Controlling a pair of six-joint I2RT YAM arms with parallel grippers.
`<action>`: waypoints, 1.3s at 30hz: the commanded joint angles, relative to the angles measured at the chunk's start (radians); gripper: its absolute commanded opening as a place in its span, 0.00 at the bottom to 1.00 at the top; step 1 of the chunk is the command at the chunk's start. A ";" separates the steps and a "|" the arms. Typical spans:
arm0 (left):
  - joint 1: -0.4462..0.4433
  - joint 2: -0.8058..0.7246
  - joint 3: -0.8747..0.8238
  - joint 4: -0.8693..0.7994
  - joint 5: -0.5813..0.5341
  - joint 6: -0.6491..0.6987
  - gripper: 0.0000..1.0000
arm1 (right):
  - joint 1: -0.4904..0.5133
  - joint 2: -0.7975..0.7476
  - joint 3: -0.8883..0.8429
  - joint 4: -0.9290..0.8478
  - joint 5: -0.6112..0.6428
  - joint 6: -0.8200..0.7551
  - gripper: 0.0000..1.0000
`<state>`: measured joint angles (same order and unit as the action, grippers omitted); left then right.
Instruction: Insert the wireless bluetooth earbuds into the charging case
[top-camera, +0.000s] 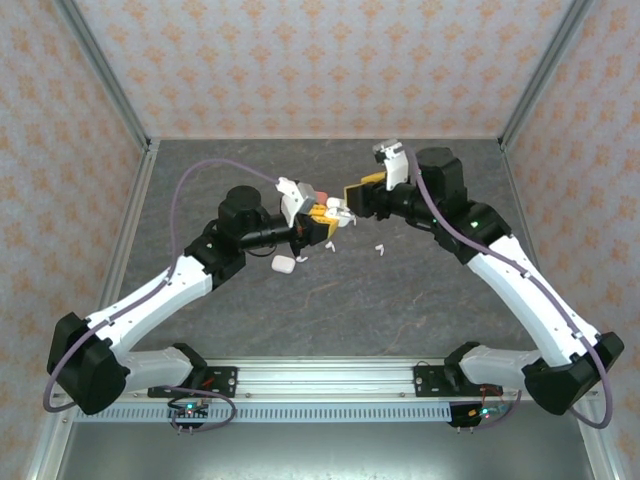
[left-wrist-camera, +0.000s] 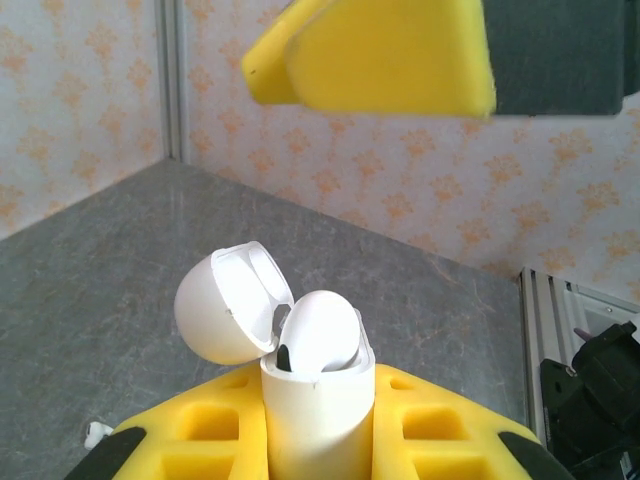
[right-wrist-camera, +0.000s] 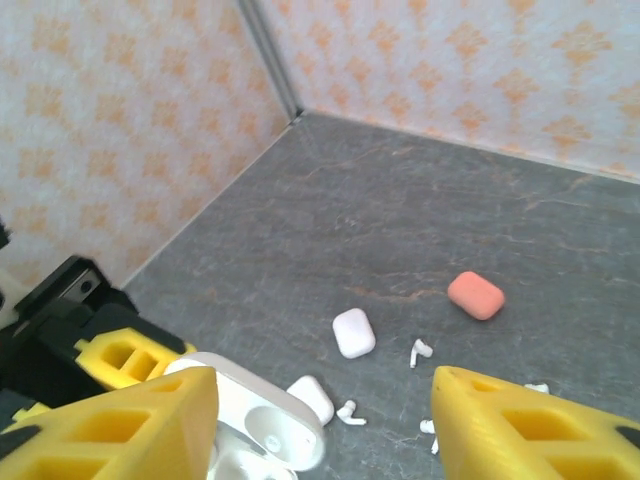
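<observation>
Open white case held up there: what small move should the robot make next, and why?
Probably the right end effector, open and empty above the charging case, should back off toward a loose earbud on the table. One white earbud seems seated; the left end effector holds the case.

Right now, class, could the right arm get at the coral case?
Likely yes: the right pincer is open and empty, and the coral case lies alone on the table ahead, nothing covering it.

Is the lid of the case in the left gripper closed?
No: in the left wrist view the case has its lid hinged open to the left, with a white earbud sitting in the body.
</observation>
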<state>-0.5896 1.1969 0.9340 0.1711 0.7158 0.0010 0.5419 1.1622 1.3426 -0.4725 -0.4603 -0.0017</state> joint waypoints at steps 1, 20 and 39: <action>-0.007 -0.029 -0.005 0.041 -0.033 0.004 0.00 | -0.038 -0.061 -0.035 0.024 0.076 0.063 0.64; -0.006 -0.103 0.009 0.021 -0.047 0.010 0.00 | -0.254 0.097 -0.293 -0.002 0.233 0.232 0.95; -0.006 -0.090 0.022 -0.004 -0.053 0.014 0.00 | -0.254 0.431 -0.303 0.077 0.128 0.262 0.99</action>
<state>-0.5896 1.1187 0.9302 0.1688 0.6880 0.0013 0.2909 1.5562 1.0134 -0.4160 -0.2928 0.2546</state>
